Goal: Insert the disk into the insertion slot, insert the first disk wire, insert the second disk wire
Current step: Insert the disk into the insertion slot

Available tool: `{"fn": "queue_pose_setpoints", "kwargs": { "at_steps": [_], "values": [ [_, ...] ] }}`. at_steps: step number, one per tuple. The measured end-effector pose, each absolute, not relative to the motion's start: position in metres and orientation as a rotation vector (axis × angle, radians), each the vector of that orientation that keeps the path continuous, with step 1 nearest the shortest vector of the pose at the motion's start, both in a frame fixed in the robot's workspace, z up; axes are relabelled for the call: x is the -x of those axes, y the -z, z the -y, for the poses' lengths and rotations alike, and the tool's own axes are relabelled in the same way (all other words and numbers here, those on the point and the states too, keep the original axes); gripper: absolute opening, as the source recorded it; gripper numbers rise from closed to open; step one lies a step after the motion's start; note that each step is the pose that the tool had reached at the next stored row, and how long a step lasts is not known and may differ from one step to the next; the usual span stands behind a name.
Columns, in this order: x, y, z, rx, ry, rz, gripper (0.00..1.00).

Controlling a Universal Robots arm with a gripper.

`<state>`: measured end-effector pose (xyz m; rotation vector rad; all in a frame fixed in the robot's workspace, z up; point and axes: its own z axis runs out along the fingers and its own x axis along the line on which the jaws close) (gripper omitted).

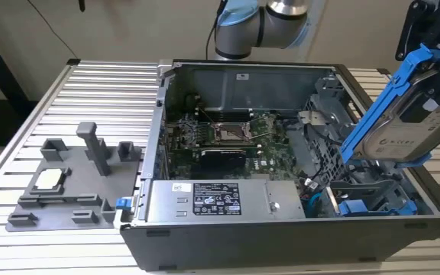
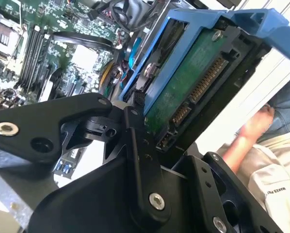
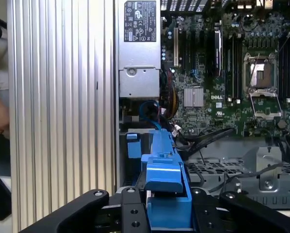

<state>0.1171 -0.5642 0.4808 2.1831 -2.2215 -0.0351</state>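
The black end effector point(image 3: 167, 206) was clamped tight on the flat silver-grey hard disk point(image 1: 412, 132) in its bright blue plastic carrier. It held the disk tilted in the air over the exterior view's right end of the open grey metal computer case point(image 1: 228, 249). The narrow rectangular insertion slot point(image 1: 365, 189) of the grey sheet-metal drive cage lay below the disk, which was not yet in it. A second blue-fronted drive point(image 1: 355, 207) sat lower in the cage. The case stood on a ribbed aluminium surface point(image 1: 90, 91).
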Motion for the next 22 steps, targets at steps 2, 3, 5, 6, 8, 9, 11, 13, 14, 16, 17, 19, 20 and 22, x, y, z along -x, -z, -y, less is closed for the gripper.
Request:
{"fn": "queue_pose_setpoints", "kwargs": {
  "at_steps": [2, 3, 5, 6, 8, 9, 11, 13, 14, 16, 17, 19, 20, 22],
  "values": [
    [-0.118, -0.478, 0.565, -2.185, 0.034, 2.221, 0.33],
    [-0.118, -0.476, 0.565, -2.186, 0.034, 2.22, 0.33],
    [-0.118, -0.474, 0.566, -2.189, 0.033, 2.219, 0.33],
    [-0.118, -0.473, 0.567, -2.19, 0.033, 2.218, 0.33],
    [-0.118, -0.471, 0.567, -2.194, 0.032, 2.216, 0.33],
    [-0.118, -0.469, 0.568, -2.196, 0.031, 2.214, 0.33],
    [-0.118, -0.466, 0.568, -2.199, 0.03, 2.212, 0.33],
    [-0.119, -0.463, 0.569, -2.202, 0.029, 2.211, 0.33],
    [-0.119, -0.462, 0.569, -2.203, 0.029, 2.209, 0.33],
    [-0.119, -0.458, 0.569, -2.206, 0.029, 2.206, 0.33],
    [-0.119, -0.457, 0.569, -2.208, 0.028, 2.205, 0.33],
    [-0.12, -0.454, 0.57, -2.213, 0.028, 2.2, 0.33],
    [-0.12, -0.452, 0.57, -2.216, 0.028, 2.197, 0.33],
    [-0.121, -0.449, 0.57, -2.222, 0.027, 2.191, 0.33]
  ]
}}
